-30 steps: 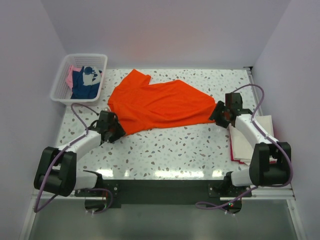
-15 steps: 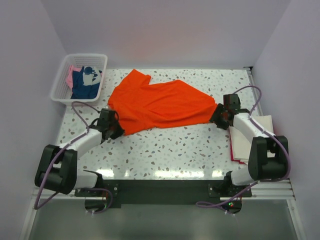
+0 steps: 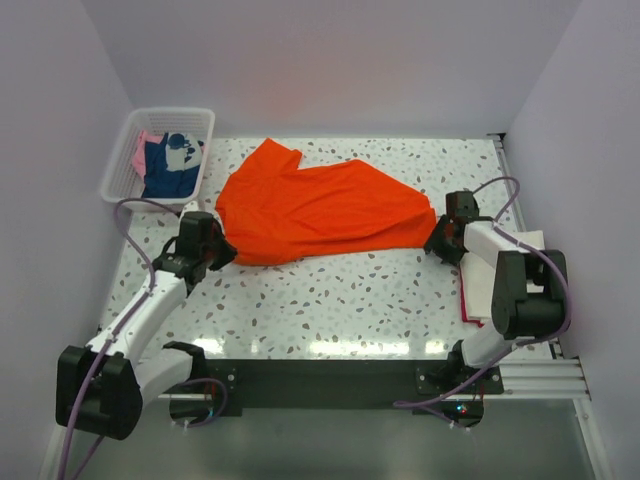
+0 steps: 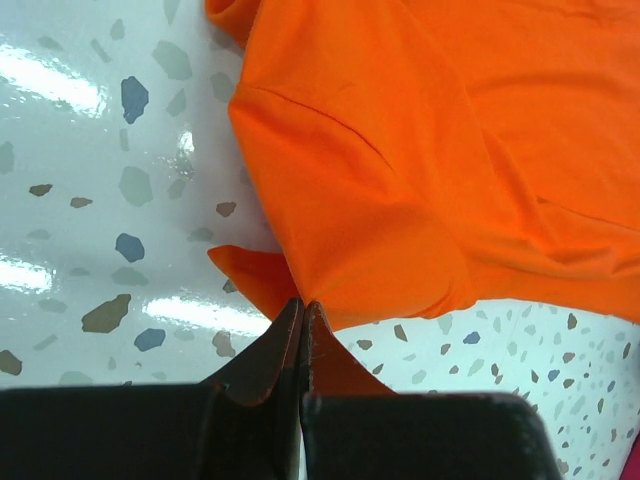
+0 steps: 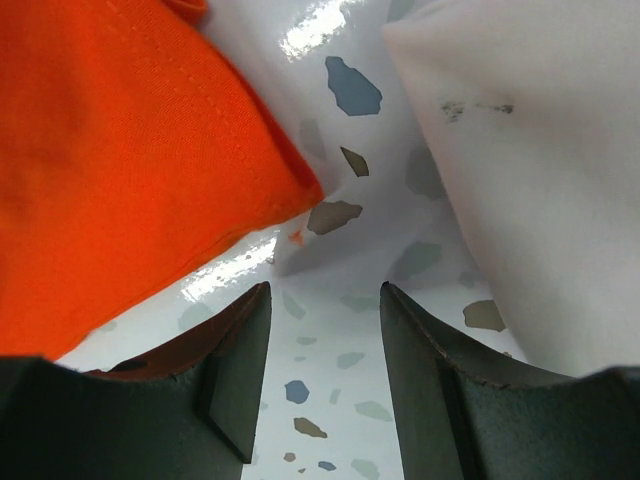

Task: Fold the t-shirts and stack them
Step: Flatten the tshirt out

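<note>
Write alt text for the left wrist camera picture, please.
The left gripper is shut on a lower corner of the bright orange cloth t-shirt. The shirt lies spread over the glossy white speckled table.

You have pale lilac walls closing in the back and both sides. Your table is glossy white, flecked with grey, brown and blue. Bright strips of reflected light lie along its near edge, with a softer glow along the far one. A black plate spans the near edge.
</note>
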Motion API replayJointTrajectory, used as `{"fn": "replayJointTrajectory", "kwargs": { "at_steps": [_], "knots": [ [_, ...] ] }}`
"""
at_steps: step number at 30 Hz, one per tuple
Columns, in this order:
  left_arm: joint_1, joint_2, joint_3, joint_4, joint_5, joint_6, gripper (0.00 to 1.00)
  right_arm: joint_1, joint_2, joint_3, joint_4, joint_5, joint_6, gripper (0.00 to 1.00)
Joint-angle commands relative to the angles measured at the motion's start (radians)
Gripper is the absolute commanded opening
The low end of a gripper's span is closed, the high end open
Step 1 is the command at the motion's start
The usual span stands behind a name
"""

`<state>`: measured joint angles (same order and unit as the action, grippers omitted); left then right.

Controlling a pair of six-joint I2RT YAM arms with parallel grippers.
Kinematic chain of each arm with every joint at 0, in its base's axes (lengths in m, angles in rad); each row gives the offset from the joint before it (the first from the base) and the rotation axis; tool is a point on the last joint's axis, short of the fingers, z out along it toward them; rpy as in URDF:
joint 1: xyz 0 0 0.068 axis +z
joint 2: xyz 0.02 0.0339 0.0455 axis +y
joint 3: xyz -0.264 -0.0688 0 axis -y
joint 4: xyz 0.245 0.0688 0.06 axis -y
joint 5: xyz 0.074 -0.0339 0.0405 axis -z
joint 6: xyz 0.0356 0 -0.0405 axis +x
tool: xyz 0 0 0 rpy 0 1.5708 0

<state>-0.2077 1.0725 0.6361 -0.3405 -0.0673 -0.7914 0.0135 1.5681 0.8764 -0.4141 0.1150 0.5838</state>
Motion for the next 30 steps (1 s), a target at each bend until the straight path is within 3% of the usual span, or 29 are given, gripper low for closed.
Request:
{"fn": "replayJointTrajectory", "kwargs": {
  "at_steps": [1, 14, 30],
  "knots": [
    [0.025, -0.049, 0.008, -0.028, -0.008, 0.03, 0.0, 0.0, 0.044, 0.045, 0.046, 0.026, 0.024, 0.51],
    [0.041, -0.066, 0.019, -0.038, 0.03, 0.047, 0.0, 0.0, -0.033, -0.013, 0.101, -0.021, 0.073, 0.5],
    [0.041, -0.082, 0.016, -0.046, 0.038, 0.047, 0.0, 0.003, 0.046, 0.022, 0.135, -0.008, 0.076, 0.5]
  ]
}}
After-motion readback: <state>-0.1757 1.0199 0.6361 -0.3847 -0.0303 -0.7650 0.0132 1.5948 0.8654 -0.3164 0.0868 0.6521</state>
